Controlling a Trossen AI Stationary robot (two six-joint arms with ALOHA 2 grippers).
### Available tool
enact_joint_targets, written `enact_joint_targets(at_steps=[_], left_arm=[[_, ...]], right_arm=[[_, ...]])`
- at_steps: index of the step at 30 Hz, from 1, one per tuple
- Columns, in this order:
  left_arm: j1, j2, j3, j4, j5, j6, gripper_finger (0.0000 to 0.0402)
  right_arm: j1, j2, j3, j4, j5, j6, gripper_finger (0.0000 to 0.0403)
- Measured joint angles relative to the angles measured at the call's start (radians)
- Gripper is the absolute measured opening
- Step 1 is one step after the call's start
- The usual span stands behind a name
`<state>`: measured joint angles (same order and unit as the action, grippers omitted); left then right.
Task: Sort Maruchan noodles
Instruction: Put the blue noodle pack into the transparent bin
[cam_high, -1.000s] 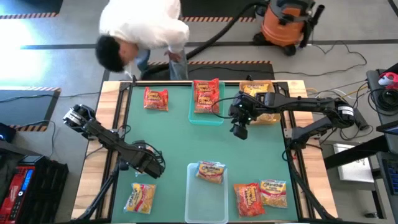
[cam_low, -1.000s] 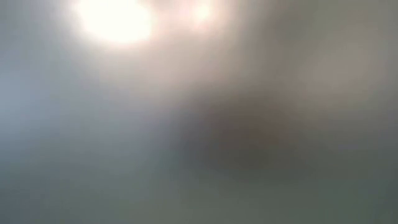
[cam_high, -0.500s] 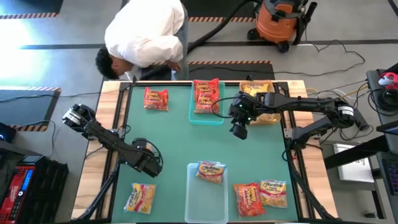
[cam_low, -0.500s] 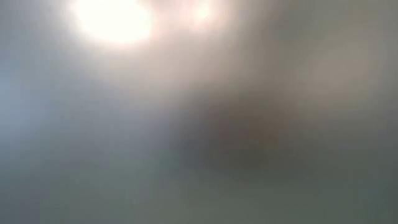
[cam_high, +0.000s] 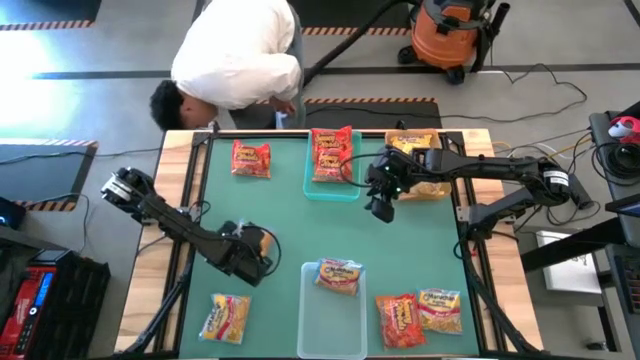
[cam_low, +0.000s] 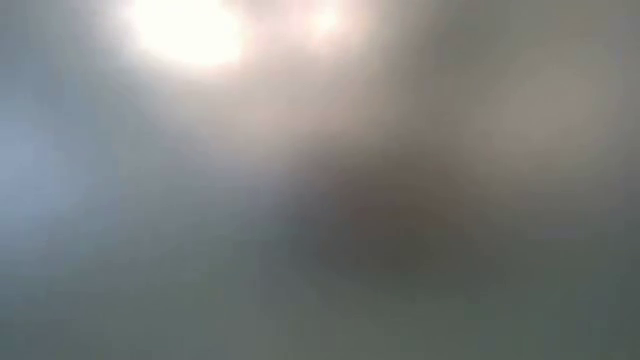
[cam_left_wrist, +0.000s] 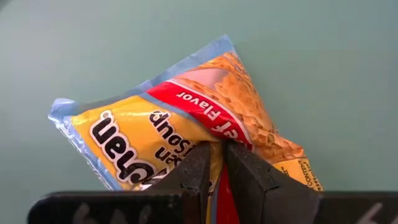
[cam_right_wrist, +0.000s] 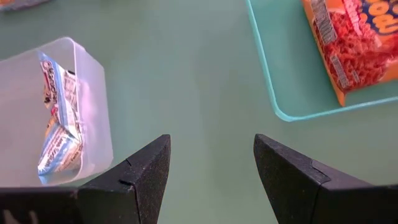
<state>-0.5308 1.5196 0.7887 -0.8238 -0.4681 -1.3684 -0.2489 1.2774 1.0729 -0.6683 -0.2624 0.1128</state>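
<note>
Green matting (cam_high: 290, 215) covers the work table, with a person in a white top (cam_high: 240, 55) bent over its far edge and an orange shop vacuum (cam_high: 455, 35) on the floor beyond.

Step in hand, as judged: one yellow noodle packet (cam_left_wrist: 186, 124) is gripped by the left gripper (cam_left_wrist: 216, 168) for carrying to a bin. The left wrist view shows the two dark fingers pressed nearly together, pinching a fold of the packet's wrapper between them; the body of the packet spreads forward past the fingertips, and green mat shows around it. Whether it is lifted clear of the mat cannot be told.

Outward from that grip, in the high view:
- clear bin (cam_high: 332, 310), near the left gripper (cam_high: 250, 250) on its inner side, already holding one yellow packet (cam_high: 338, 275);
- a loose yellow packet (cam_high: 225, 315) close behind the jaws toward the near edge;
- a red packet (cam_high: 400, 318) and a yellow one (cam_high: 440, 308) beyond the clear bin;
- teal bin (cam_high: 331, 190) with red packets (cam_high: 332, 152), a loose red packet (cam_high: 251, 158), and yellow packets (cam_high: 415, 145) at the far right.

Next move, as judged: carry the pinched packet over the clear bin and release it there with its like.

Right gripper (cam_high: 383, 200): jaws spread wide, holding nothing, hanging over bare mat between the teal bin (cam_right_wrist: 280, 99) and the clear bin (cam_right_wrist: 87, 118).

Low view: wholly blurred, giving nothing.
</note>
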Motion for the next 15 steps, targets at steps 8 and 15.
enact_joint_targets(at_steps=[8,15], left_arm=[[0.003,0.002,0.0,0.235,-0.095,0.317,0.0038],[0.004,0.002,0.051,0.341,-0.095,0.252,0.0038]], right_arm=[[0.0,0.0,0.0,0.025,0.0,0.02,0.0219],[0.0,0.0,0.0,0.031,0.0,0.026,0.0219]])
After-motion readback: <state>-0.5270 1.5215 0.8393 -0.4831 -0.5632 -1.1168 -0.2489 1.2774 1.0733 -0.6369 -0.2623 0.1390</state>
